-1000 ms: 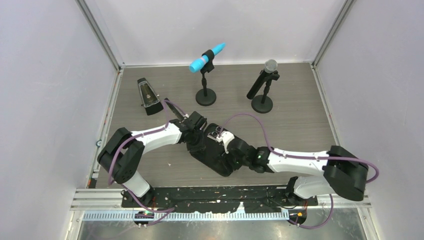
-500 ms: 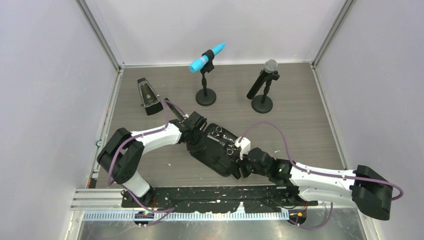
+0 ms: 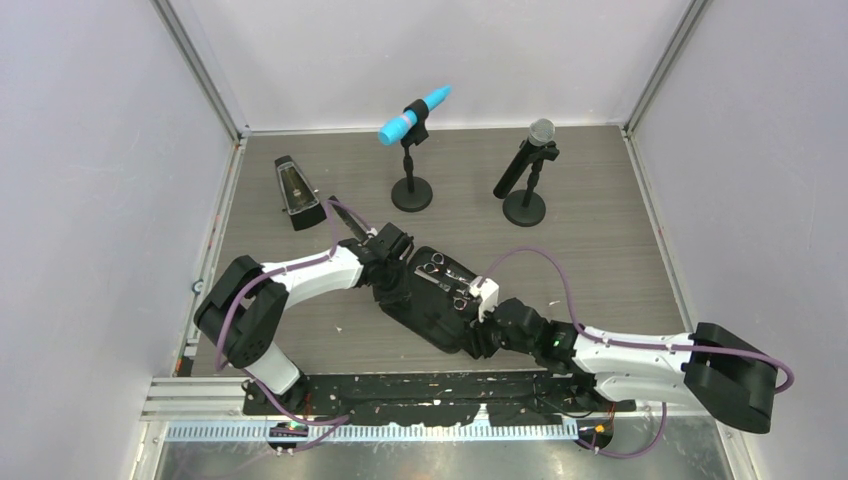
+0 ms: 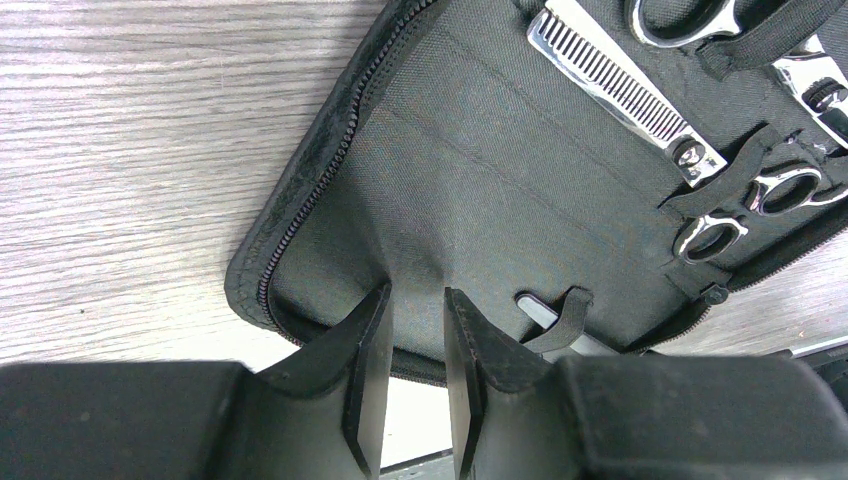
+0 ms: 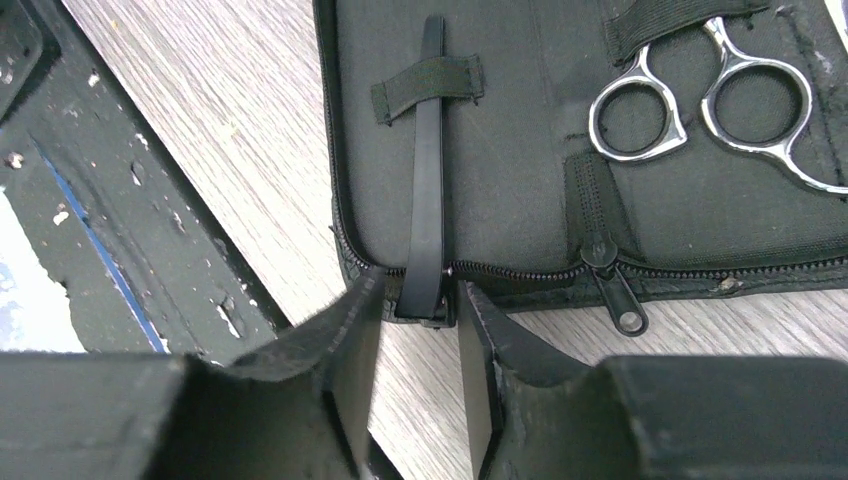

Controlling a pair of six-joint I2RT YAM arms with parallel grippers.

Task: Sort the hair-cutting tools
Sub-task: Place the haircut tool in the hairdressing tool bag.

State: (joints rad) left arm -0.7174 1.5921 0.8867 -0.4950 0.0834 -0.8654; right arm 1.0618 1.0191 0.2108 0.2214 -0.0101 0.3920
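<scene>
The thin black hair clip (image 5: 428, 180) lies in the zip case (image 5: 500, 220) under an elastic loop (image 5: 425, 85), its end between the parted fingers of your right gripper (image 5: 418, 292). Pull before clamping squarely and it slips, or the loop drags the case. I can't tell whether your left gripper (image 4: 415, 295), fingers narrowly apart, pinches the rim.

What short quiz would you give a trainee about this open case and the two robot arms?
1. True or false: the black case lies unzipped and open on the table.
2. What lies between the right claw's fingers? A) a scissor ring B) the end of a thin black clip C) the zip pull
3. What colour is the left-hand microphone at the back?
Key: 1 true; 2 B; 3 blue.
</scene>
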